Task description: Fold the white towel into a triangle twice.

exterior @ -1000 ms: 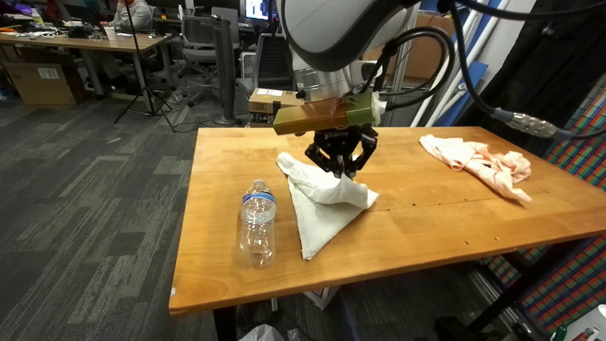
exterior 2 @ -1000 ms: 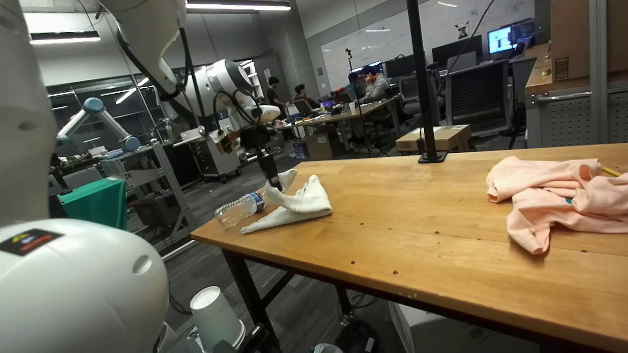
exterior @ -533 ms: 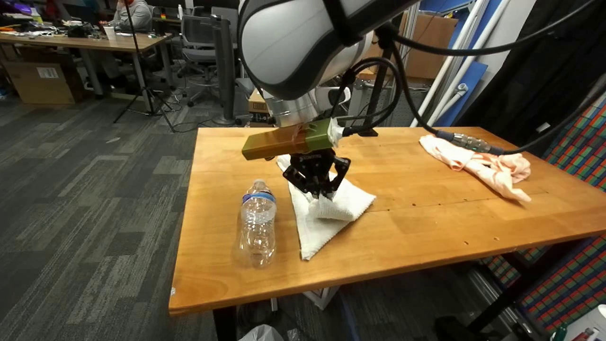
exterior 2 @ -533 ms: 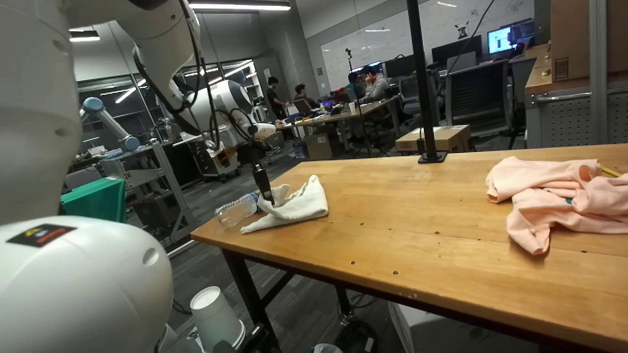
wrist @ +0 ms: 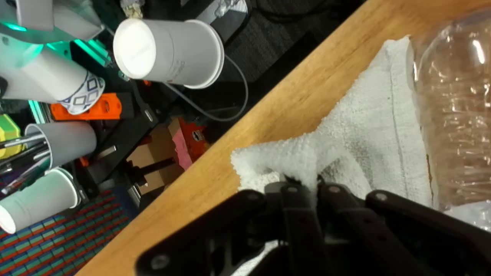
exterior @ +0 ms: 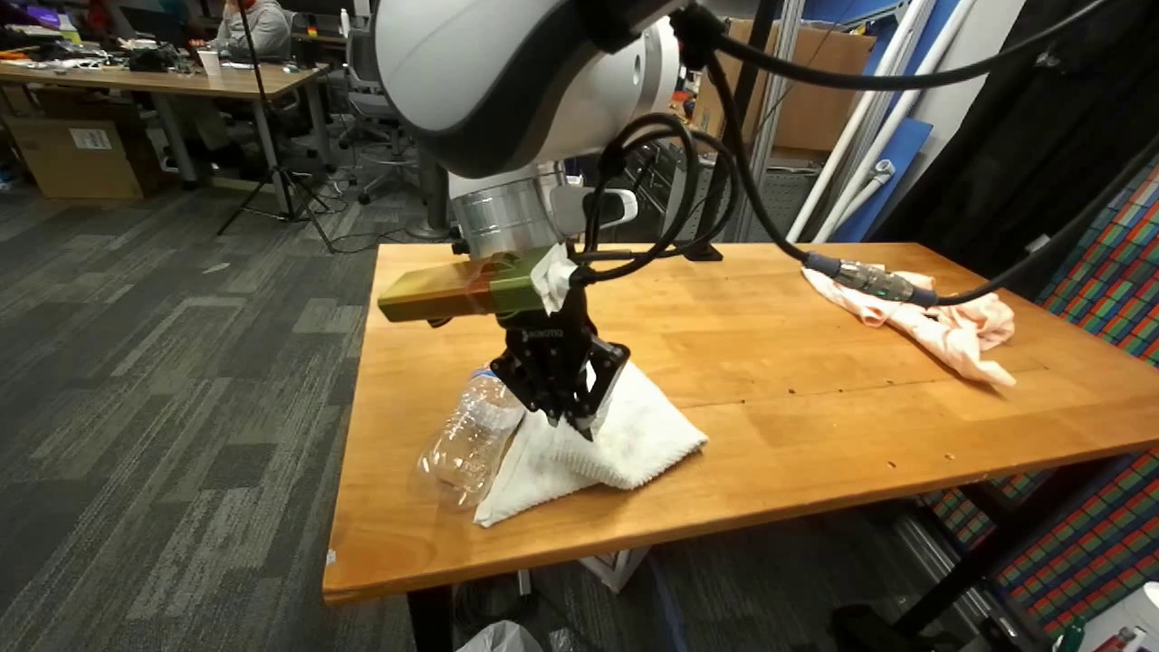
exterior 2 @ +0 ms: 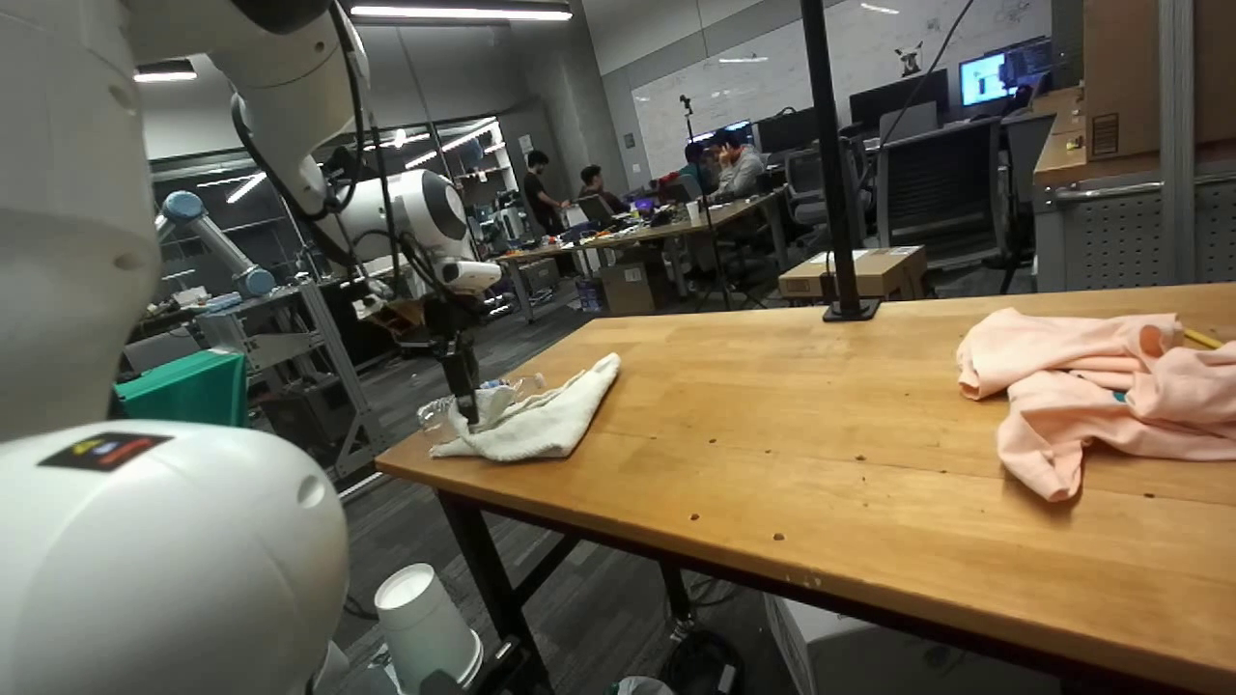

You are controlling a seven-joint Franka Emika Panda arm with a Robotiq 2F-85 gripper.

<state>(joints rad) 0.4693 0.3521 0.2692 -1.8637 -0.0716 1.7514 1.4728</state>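
The end effector [wrist: 312,187] pinches a fold of the white towel [exterior: 638,435], which has shifted toward one corner of the table [exterior: 797,435]; the adjacent bottle [exterior: 471,439] has swivelled. Open surface extends from towel to pink cloth [exterior 2: 1062,347].

You can read one brand: ROBOTIQ [exterior: 545,334], in pale capitals on your gripper [exterior: 571,426], in an exterior view. The label [exterior: 91,139] on a cardboard box [exterior: 50,163], the dark sticker [exterior 2: 106,451] on your arm's casing [exterior 2: 183,569] and, in the wrist view, the print [wrist: 178,68] on a white cup [wrist: 168,46] are too small or blurred to read.
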